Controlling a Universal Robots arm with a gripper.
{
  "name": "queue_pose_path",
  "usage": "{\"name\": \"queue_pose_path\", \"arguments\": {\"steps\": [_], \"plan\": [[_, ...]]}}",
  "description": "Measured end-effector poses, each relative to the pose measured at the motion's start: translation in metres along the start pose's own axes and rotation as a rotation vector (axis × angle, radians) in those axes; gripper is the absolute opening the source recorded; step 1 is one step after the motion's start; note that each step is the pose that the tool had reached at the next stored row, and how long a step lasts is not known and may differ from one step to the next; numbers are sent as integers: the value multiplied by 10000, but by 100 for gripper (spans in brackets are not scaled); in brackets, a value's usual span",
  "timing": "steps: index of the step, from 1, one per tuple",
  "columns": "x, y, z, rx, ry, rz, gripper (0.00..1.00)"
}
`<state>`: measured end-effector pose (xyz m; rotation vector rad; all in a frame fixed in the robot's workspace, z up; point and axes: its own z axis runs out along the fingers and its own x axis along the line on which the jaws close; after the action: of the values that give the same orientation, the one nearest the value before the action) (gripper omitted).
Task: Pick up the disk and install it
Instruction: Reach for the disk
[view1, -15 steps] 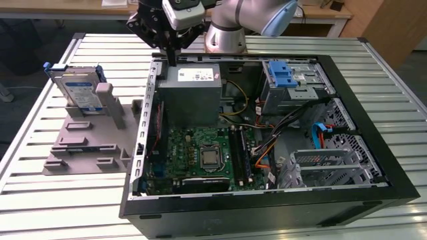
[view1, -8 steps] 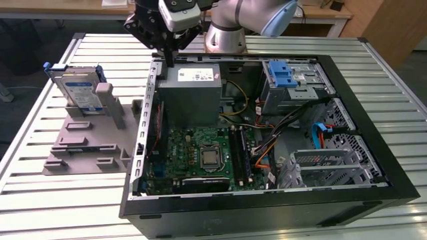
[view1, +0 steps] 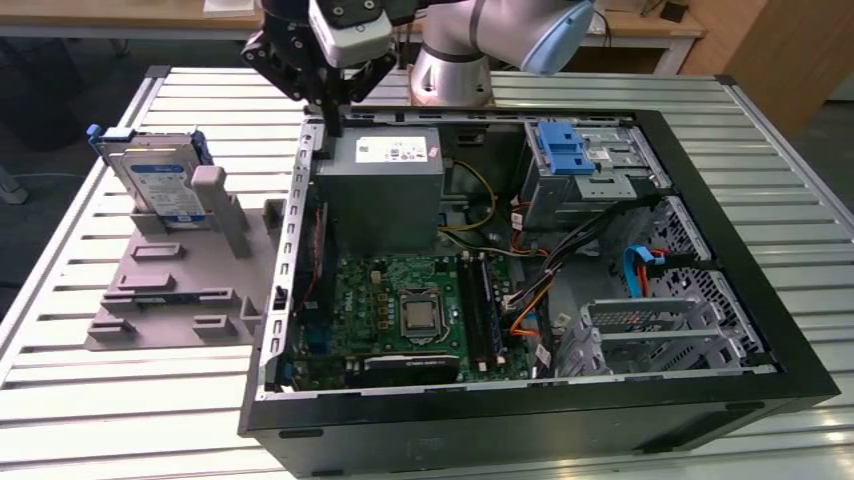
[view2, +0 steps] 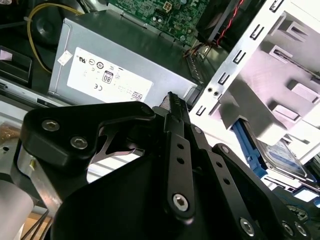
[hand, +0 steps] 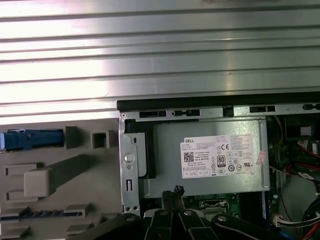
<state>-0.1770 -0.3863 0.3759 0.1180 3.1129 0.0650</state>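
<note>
The disk (view1: 156, 183) stands upright on edge in a grey holder (view1: 174, 290) on the table, on the exterior view's left of the open computer case (view1: 534, 420). It is silver with a white-and-blue label and sits in a blue carrier. The second wrist view catches part of the disk (view2: 281, 156) beyond the holder, and the first wrist view sees its blue carrier edge (hand: 31, 140) from above. My gripper (view1: 327, 118) hangs over the case's back corner beside the power supply, apart from the disk. Its fingers (view2: 172, 102) are shut together with nothing between them.
A grey power supply box (view1: 387, 185) with a white sticker lies just under the gripper. The case holds a green motherboard (view1: 407, 310), cables and a blue-latched drive bay (view1: 567, 150). The case's metal wall (view1: 296, 230) stands between gripper and holder. Slatted table (view1: 120, 420) surrounds everything.
</note>
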Motion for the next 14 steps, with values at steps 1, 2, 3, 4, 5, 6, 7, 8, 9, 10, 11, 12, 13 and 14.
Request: {"name": "queue_pose_path", "arguments": {"steps": [1, 2, 3, 4, 5, 6, 7, 8, 9, 10, 11, 12, 13, 14], "plan": [[8, 1, 3, 1, 0, 0, 11], [15, 1, 6, 0, 0, 0, 11], [24, 2, 9, 1, 0, 0, 11], [35, 4, 11, 1, 0, -1, 11], [45, 5, 14, 1, 0, -1, 11], [55, 7, 16, 1, 0, 0, 11], [66, 9, 18, 1, 0, -1, 11], [78, 11, 20, 1, 0, -1, 11], [89, 15, 22, 1, 0, -1, 11], [102, 20, 24, 1, 0, 0, 11], [116, 25, 25, 1, 1, 0, 11], [133, 30, 27, 1, 0, 0, 11], [150, 35, 29, 1, 1, 0, 11], [168, 41, 30, 1, 1, 0, 11]]}}
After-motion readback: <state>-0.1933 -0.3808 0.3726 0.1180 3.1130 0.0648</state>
